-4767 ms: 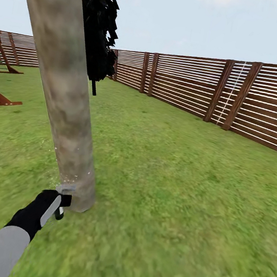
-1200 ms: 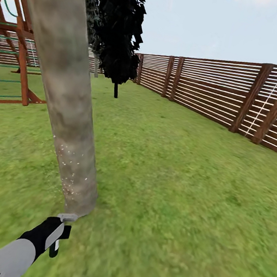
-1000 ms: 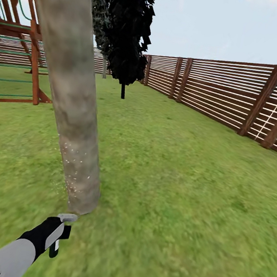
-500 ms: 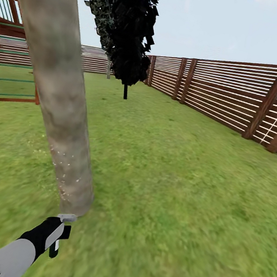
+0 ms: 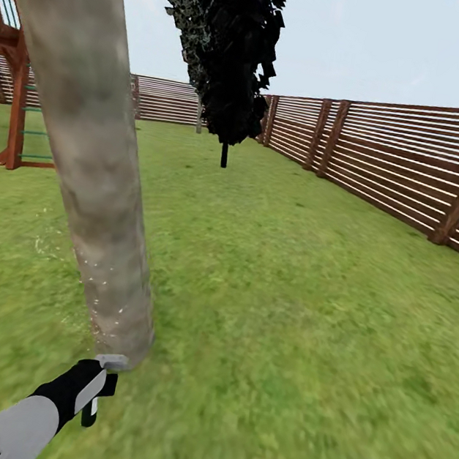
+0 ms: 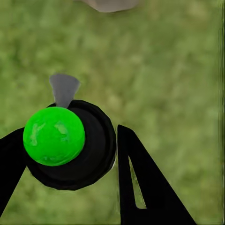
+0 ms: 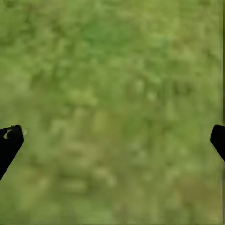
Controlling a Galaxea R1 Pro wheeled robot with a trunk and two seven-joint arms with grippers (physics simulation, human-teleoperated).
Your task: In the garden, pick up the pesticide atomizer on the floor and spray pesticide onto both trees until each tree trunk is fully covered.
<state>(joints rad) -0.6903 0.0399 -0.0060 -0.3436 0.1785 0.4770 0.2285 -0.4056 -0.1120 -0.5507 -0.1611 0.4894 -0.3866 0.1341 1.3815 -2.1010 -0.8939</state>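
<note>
- Two black fingers of the left gripper clench a black round-bodied pesticide atomizer with a bright green cap; its grey nozzle points toward the base of the thick mottled grey-brown tree trunk.
- In the head view the left gripper hangs just short of the trunk's foot.
- Tiny white pesticide specks dot the lower trunk.
- The right gripper is spread wide with nothing between its fingertips, above blurry green grass.
- Open lawn stretches right of the trunk to the brown slatted wooden fence; a black-trunked dark tree stands far off.
</note>
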